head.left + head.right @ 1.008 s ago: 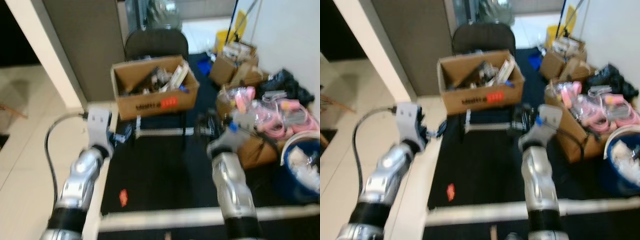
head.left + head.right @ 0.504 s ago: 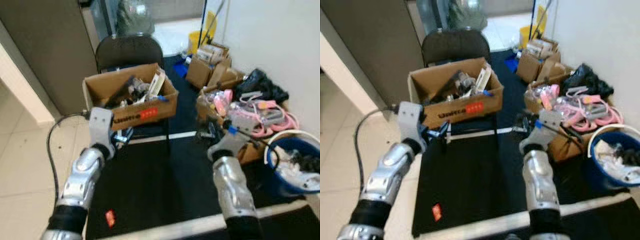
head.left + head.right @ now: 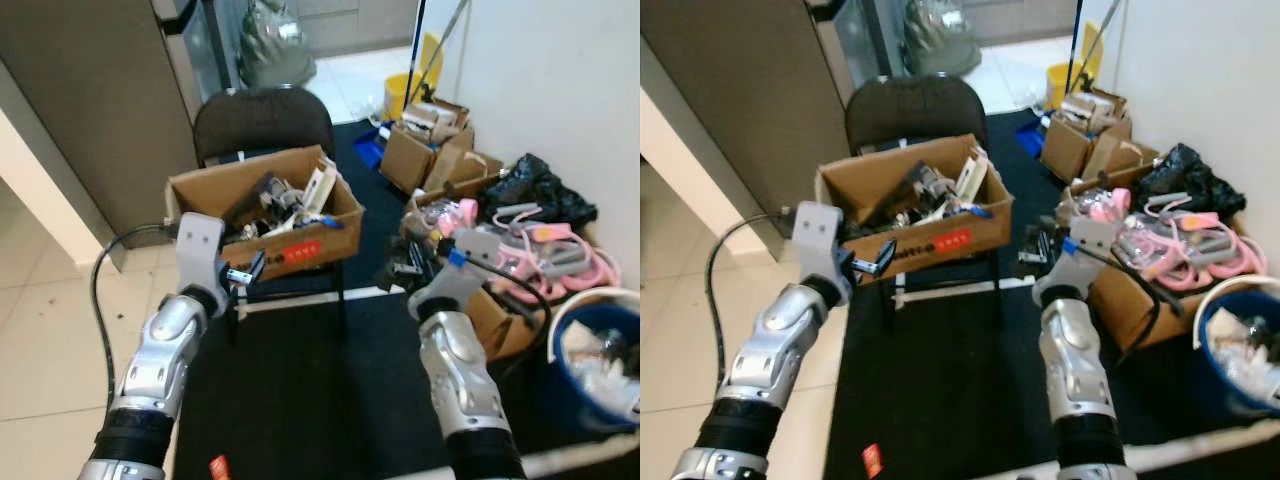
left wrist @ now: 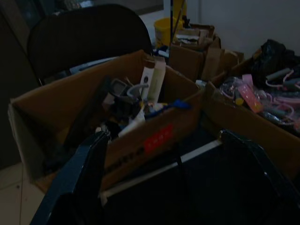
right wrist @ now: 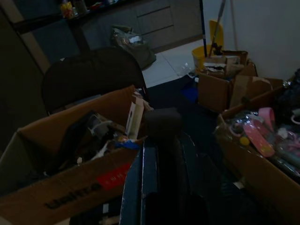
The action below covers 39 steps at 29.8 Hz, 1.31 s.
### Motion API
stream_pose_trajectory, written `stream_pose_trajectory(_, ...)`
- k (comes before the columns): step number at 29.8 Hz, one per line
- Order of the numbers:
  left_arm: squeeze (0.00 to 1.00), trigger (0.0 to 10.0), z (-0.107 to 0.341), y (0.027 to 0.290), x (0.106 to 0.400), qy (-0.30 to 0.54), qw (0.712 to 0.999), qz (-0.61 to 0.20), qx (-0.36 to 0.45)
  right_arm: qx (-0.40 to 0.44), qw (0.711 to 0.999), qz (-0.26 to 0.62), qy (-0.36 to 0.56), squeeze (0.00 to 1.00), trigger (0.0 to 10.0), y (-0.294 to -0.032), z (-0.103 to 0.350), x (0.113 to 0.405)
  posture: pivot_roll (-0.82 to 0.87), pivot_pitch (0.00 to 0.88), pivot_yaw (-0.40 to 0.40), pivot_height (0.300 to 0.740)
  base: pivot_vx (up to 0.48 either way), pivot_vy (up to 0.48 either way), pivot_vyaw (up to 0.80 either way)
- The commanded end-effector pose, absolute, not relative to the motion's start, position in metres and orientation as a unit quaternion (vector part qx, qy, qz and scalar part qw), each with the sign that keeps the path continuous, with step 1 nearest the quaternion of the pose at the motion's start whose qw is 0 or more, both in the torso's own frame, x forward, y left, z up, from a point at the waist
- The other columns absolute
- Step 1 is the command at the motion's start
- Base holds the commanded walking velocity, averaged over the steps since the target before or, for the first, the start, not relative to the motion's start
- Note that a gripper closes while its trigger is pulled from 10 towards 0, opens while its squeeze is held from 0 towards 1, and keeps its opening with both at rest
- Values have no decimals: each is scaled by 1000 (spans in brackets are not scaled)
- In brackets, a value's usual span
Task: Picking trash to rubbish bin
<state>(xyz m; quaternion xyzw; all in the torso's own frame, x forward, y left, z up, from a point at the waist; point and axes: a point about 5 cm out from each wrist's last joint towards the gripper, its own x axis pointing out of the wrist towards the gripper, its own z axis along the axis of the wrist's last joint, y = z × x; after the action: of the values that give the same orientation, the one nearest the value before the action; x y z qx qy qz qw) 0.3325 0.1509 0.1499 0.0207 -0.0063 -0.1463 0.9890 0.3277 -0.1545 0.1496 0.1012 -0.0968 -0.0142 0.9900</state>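
I'm seeing a box [image 3: 262, 212] on a chair [image 3: 262, 120] blocking the way straight ahead of my left gripper [image 3: 243, 272], whose fingers are spread with nothing between them. Beside my right gripper [image 3: 400, 270], a carton of pink things [image 3: 520, 250] is crowding the outer side. Between the grippers, dark mat [image 3: 320, 390] is lying open.

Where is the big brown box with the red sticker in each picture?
Left eye view: cardboard box on the black chair, upper middle.
Right eye view: box upper middle.
Left wrist view: box centre-left.
Right wrist view: box lower left.
Shared landmark: the chair's backrest behind it.
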Motion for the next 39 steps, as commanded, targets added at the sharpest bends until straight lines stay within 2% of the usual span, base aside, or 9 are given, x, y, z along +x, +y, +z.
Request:
stream_pose_trajectory(1, 0, 10000, 144, 159, 330, 5, 990, -137, 24, 108, 990, -13, -86, 0, 10000, -149, 145, 327, -3, 116, 93, 740, 382, 0, 0)
stream_pose_trajectory(39, 0, 10000, 145, 160, 332, 4, 990, -139, 26, 82, 994, -3, -75, 0, 10000, -144, 143, 331, 3, 115, 98, 740, 382, 0, 0)
